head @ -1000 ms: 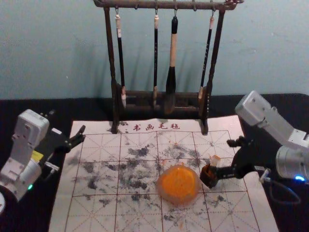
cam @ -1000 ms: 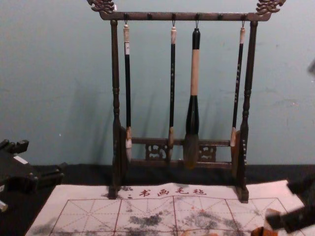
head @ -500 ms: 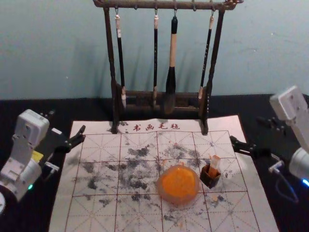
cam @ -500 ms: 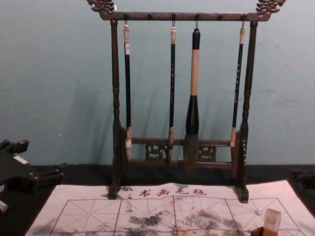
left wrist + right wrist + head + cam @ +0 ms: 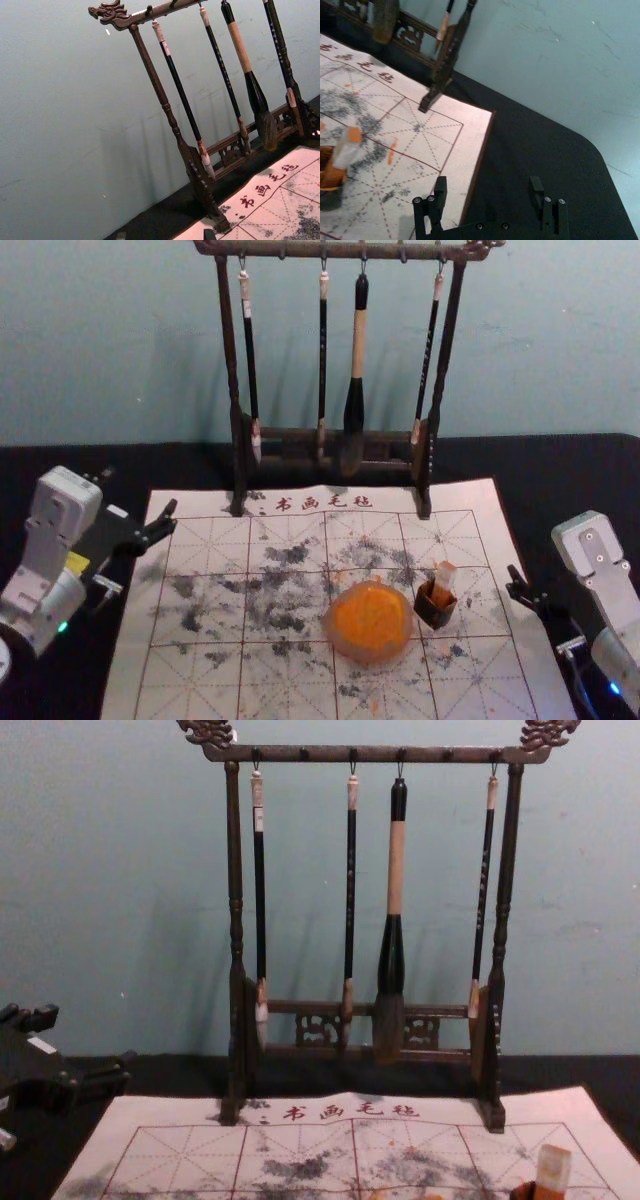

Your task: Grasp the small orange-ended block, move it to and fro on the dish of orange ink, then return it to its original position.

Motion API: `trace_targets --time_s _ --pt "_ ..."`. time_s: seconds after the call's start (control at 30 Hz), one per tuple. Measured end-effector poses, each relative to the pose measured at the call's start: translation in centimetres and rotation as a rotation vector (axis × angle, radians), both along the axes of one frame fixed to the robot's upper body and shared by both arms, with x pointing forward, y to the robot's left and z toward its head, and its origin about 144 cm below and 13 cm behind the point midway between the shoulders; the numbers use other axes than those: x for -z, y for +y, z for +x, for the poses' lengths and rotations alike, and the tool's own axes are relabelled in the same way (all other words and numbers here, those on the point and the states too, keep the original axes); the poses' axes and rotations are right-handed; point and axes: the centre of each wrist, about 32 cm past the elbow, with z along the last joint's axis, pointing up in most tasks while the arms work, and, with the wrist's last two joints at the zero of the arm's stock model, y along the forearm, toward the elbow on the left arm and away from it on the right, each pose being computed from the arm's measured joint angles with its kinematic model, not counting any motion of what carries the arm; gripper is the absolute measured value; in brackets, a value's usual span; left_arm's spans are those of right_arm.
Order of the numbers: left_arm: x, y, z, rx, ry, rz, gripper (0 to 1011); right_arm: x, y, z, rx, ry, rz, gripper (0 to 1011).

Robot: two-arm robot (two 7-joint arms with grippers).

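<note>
Since the earlier frame, the right gripper (image 5: pixel 526 590) has moved closer to the robot, along the right edge of the mat (image 5: pixel 480 680); the block and the dish have stayed in their places. The fingers (image 5: pixel 440 195) of this gripper stand apart, with nothing between them. To its left, a little apart from it, is the box (image 5: pixel 435 612). The block (image 5: pixel 443 580) stands inside this box, slightly tilted, with an orange end up. Further left, just beside the box, is the dish (image 5: pixel 370 622) with orange ink. Beyond the gripper, to the far left of it, stands the rack (image 5: pixel 240 455) with four hanging brushes (image 5: pixel 358 350). The left gripper (image 5: pixel 140 490) is parked well apart, across the mat, at its left edge, also with fingers apart.
</note>
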Motion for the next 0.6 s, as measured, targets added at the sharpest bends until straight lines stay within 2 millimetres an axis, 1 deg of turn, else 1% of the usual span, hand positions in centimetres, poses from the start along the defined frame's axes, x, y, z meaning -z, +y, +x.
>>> trace_targets --time_s 0.13,0.6 --pt "0.0 0.0 0.0 0.0 0.0 0.0 1001 0.45 -0.05 0.06 0.027 0.002 0.011 1000" --pt "0.0 -0.01 0.0 0.0 0.0 0.0 1001 0.39 -0.05 0.04 0.022 0.002 0.007 1000"
